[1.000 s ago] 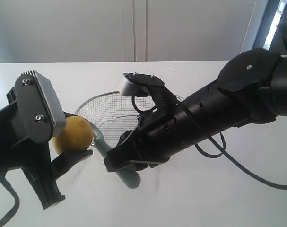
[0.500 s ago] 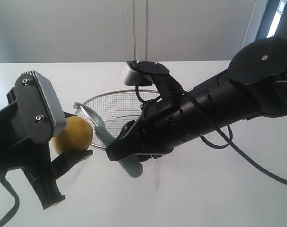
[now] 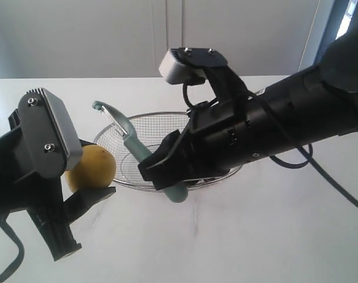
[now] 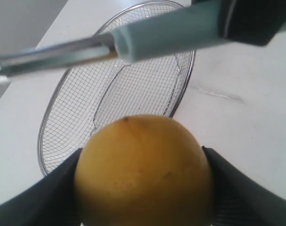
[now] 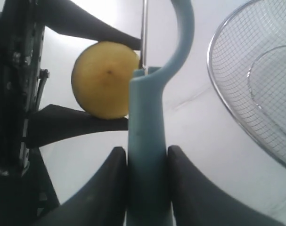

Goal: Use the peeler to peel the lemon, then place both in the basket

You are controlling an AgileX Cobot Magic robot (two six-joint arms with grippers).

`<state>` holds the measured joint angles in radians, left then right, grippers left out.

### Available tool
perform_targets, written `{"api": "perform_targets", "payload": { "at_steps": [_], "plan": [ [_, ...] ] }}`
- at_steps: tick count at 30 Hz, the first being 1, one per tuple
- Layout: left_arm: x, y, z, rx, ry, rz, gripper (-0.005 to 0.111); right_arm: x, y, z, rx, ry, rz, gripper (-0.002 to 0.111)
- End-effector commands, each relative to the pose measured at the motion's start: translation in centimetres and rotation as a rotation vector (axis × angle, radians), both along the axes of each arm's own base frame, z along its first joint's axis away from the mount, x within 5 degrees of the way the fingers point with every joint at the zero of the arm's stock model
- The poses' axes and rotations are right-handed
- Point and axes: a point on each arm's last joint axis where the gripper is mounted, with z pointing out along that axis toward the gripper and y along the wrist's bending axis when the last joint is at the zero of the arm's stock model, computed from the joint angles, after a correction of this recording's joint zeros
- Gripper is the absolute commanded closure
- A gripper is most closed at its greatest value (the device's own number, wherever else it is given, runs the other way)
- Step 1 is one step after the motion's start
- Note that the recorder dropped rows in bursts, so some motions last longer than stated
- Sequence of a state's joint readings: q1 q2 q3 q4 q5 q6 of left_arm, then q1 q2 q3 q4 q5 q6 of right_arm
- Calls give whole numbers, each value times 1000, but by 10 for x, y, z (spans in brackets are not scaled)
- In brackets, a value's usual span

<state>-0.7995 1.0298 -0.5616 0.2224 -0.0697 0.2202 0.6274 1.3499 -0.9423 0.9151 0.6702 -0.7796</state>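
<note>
One round, dimpled yellow lemon [image 3: 91,168] is clamped between the two black fingers of the left claw [image 4: 143,188], just beside the one shallow silver wire-mesh basket [image 3: 161,127] on the white tabletop [image 3: 255,236]. The right claw [image 5: 147,183] grips the pale teal handle of the one slim peeler [image 3: 134,144]. Its metal blade is raised clear of the lemon.

A white table [image 3: 267,236] meets a pale panelled wall [image 3: 78,35], with a bright window [image 3: 347,20] at right.
</note>
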Motion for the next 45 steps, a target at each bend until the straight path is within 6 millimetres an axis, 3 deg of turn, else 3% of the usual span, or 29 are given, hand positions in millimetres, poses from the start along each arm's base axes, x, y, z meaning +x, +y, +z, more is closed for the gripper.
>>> {"api": "perform_targets", "payload": {
  "at_steps": [1, 8, 14, 22, 28, 41, 45],
  "plan": [
    [-1, 0, 1, -20, 4, 6, 107, -5, -14, 17, -25, -95, -44, 108],
    [-1, 0, 1, -20, 4, 6, 107, 13, -45, 19, -90, -113, -231, 108],
    [-1, 0, 1, -20, 4, 6, 107, 26, -56, 6, -121, -72, -286, 108],
    [-1, 0, 1, -21, 3, 6, 107, 42, -45, -33, -179, 79, -275, 108],
    [-1, 0, 1, -21, 3, 6, 107, 49, -37, -50, -167, 153, -259, 108],
    [-1, 0, 1, -22, 2, 6, 107, 46, -20, -61, -60, 270, -151, 108],
    [-1, 0, 1, -22, 2, 6, 107, 37, -4, -67, -71, 284, -83, 108]
  ]
}}
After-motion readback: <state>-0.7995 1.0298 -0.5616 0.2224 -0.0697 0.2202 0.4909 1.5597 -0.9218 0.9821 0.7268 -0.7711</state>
